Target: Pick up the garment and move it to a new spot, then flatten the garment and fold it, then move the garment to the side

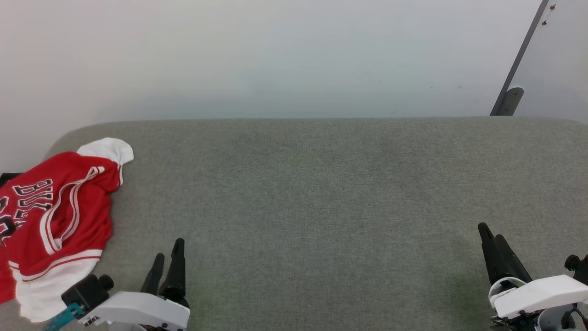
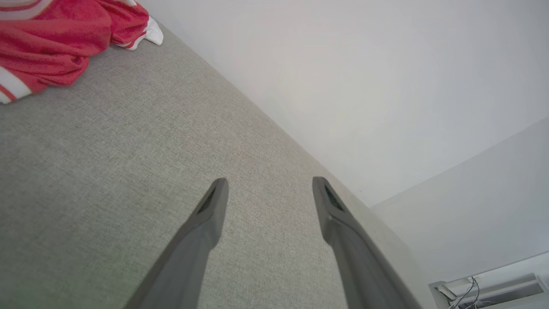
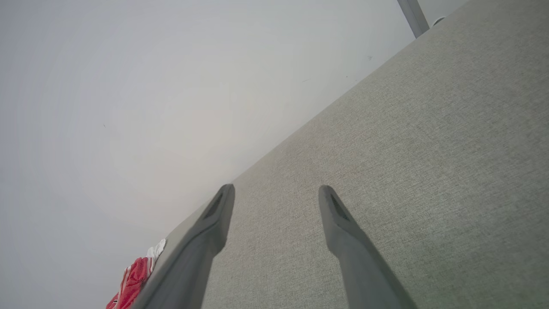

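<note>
The garment, a red jersey with white sleeves, striped trim and black lettering, lies crumpled at the far left edge of the grey fabric table. It also appears at the top left of the left wrist view as the garment, and small at the bottom left of the right wrist view as the garment. My left gripper hovers open just right of the jersey, apart from it, with nothing between its fingers. My right gripper stands open at the lower right, far from the cloth.
A pale wall runs behind the table's back edge. A dark slanted bar with a metal bracket stands at the back right. A dark object peeks out beside the table's left edge.
</note>
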### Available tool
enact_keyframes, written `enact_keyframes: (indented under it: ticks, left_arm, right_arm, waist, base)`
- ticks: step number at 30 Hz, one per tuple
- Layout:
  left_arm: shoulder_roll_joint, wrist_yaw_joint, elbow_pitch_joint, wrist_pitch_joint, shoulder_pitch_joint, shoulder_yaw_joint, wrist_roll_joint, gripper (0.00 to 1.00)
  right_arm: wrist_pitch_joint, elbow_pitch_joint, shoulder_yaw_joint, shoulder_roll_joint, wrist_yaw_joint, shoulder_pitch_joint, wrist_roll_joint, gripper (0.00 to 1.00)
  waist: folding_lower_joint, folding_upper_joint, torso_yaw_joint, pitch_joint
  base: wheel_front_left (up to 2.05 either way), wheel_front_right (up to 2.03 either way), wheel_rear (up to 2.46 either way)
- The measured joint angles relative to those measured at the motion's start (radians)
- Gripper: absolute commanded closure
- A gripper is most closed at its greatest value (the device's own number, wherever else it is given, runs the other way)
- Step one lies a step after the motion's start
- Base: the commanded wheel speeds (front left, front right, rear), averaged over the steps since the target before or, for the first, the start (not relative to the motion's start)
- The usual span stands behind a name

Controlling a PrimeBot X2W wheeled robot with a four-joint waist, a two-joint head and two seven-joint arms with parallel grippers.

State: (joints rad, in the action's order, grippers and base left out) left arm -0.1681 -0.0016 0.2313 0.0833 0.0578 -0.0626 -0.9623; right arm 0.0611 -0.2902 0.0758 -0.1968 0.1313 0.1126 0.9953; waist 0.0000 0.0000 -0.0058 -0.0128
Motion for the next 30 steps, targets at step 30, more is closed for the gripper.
enact_keyframes:
  ticks: [30]
  left_arm:
    - [-0.023, -0.022, -0.011, 0.081, 0.004, 0.015, 0.368, 0.0]
  right_arm:
    - [0.049, 0.019, 0.016, -0.051, 0.0, 0.011, -0.298, 0.0]
  waist:
    - [0.0, 0.0, -0.007, -0.006]
  base:
    - [0.0, 0.0, 0.0]
